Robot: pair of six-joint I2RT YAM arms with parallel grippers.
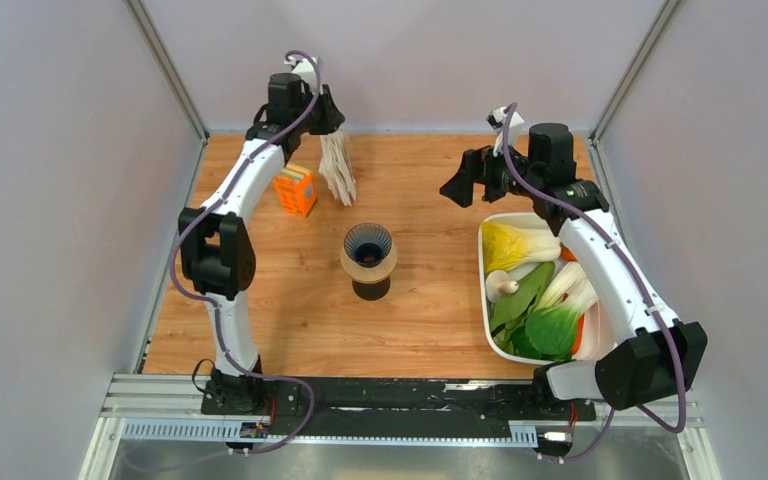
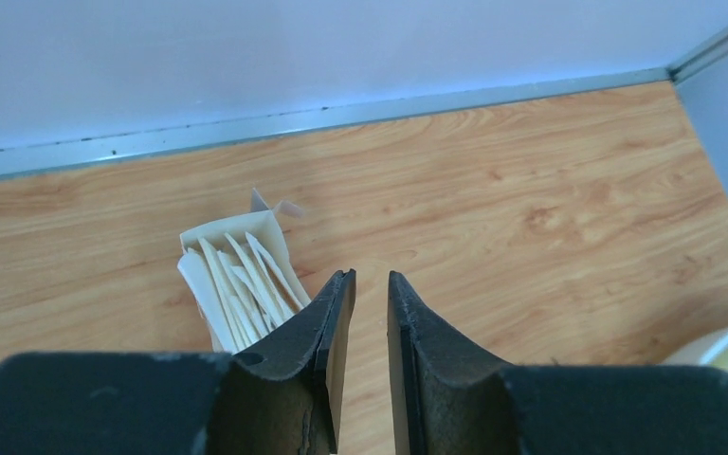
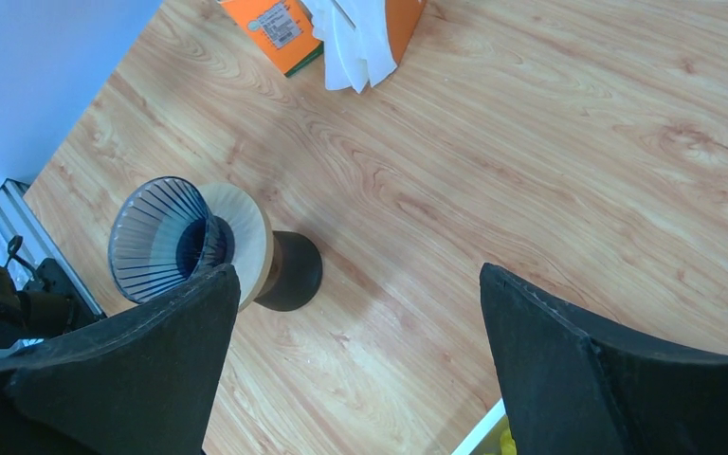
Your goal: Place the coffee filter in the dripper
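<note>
The dripper [image 1: 368,243] is a dark blue ribbed cone sitting on a brown pot [image 1: 370,285] mid-table; it also shows in the right wrist view [image 3: 156,237]. A bunch of white paper coffee filters [image 1: 338,168] stands upright near the back wall, seen from above in the left wrist view [image 2: 237,284]. My left gripper [image 1: 326,122] hovers over the filters; its jaws [image 2: 370,277] stand a narrow gap apart with only bare table between them, the filters just to their left. My right gripper [image 1: 460,182] is wide open and empty [image 3: 356,270], up right of the dripper.
An orange carton [image 1: 295,190] stands just left of the filters, also in the right wrist view [image 3: 275,28]. A white tray [image 1: 484,290] full of vegetables lies at the right under my right arm. Walls close the back and both sides.
</note>
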